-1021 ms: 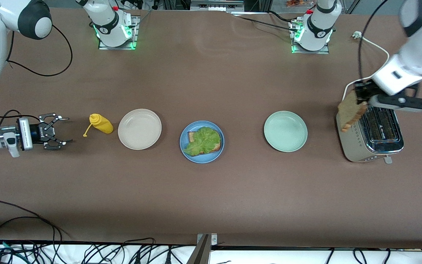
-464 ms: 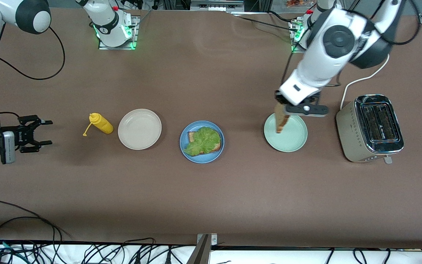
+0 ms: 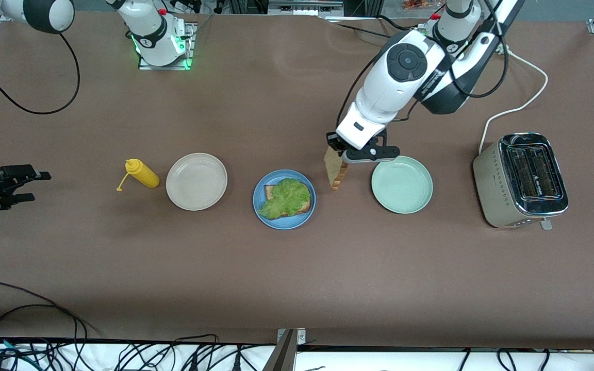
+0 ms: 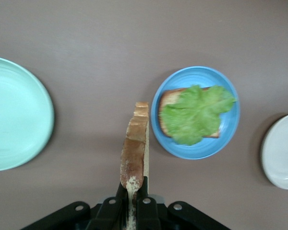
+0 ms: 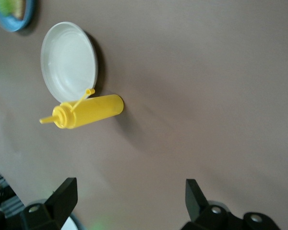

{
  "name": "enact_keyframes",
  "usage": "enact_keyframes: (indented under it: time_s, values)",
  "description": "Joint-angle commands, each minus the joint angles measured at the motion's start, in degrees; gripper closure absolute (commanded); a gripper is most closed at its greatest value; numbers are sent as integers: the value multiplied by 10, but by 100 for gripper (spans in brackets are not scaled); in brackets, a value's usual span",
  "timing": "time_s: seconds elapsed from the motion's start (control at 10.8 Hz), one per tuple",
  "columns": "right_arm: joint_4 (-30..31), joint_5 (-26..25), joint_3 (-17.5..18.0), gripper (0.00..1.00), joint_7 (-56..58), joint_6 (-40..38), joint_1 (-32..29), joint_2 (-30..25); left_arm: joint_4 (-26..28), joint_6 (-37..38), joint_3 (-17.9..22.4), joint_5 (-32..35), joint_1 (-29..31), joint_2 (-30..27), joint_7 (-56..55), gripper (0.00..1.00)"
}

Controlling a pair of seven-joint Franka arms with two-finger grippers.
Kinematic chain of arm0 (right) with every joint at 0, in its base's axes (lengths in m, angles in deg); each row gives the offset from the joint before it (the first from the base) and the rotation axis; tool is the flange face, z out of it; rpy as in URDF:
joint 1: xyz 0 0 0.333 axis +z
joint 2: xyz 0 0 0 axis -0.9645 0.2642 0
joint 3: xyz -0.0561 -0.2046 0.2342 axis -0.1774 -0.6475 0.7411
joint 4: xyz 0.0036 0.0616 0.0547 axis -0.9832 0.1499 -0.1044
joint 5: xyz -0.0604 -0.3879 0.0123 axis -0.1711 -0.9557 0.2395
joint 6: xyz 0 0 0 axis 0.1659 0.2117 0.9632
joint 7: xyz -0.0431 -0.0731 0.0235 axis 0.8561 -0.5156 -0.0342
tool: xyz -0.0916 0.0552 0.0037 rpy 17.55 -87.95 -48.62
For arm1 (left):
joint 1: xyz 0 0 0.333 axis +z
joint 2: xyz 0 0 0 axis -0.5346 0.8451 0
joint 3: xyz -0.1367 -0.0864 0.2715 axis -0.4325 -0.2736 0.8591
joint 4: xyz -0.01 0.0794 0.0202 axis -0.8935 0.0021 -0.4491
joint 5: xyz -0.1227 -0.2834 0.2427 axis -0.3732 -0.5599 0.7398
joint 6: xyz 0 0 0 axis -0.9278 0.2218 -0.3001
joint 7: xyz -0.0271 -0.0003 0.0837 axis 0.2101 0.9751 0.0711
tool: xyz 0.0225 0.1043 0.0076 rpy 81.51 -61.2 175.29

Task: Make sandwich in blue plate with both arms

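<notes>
Left wrist view shows the left gripper (image 4: 132, 201) clamped on the upper edge of a bread slice (image 4: 133, 148), which hangs on edge over bare table between the blue plate (image 4: 230, 129) and the pale green plate (image 4: 19, 115). A second ago this slice was just above the toaster (image 3: 521, 180); half a second ago it hung over the green plate; now it has cleared that plate's rim and sits just beside the blue one, so the carry is nearly done. On the blue plate lie the bottom slice (image 3: 270, 191) and a ruffled lettuce leaf (image 3: 286, 197) covering most of it, so the sandwich lacks only its top. My judgement is that the slice must travel a little more toward the right arm's end and be tipped flat before release, or it may land on its edge and topple off the lettuce.

The right gripper (image 3: 23, 185), fingers spread and empty, has drawn back to its end of the table, away from the yellow bottle (image 3: 142, 174) and beige plate (image 3: 196, 181), and is still moving.
</notes>
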Motion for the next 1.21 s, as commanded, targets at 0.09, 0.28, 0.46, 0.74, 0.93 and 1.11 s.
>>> enact_keyframes:
  time_s: [0.09, 0.28, 0.46, 0.74, 0.93, 1.11]
  values:
    - [4, -102, -6, 0, -180, -13, 59, -58, -32, -121, -32, -7, 5, 83, -49, 100]
    - [4, -118, -4, 0, -348, -32, 72, -77, -48, -179, -45, -9, 4, 133, -47, 100]
    - [4, -125, 2, 0, -472, -37, 73, -88, -93, -182, -65, -23, 3, 191, -39, 100]
    - [7, -159, 0, 0, -498, -34, 113, -96, -126, -182, -87, -24, 4, 232, 51, 100]
    - [89, -175, 10, 0, -499, 2, 122, -165, -127, -182, -86, -91, 8, 242, 123, 100]
    - [245, -198, 52, 0, -542, 106, 118, -272, -127, -182, -81, -166, 12, 243, 176, 100]
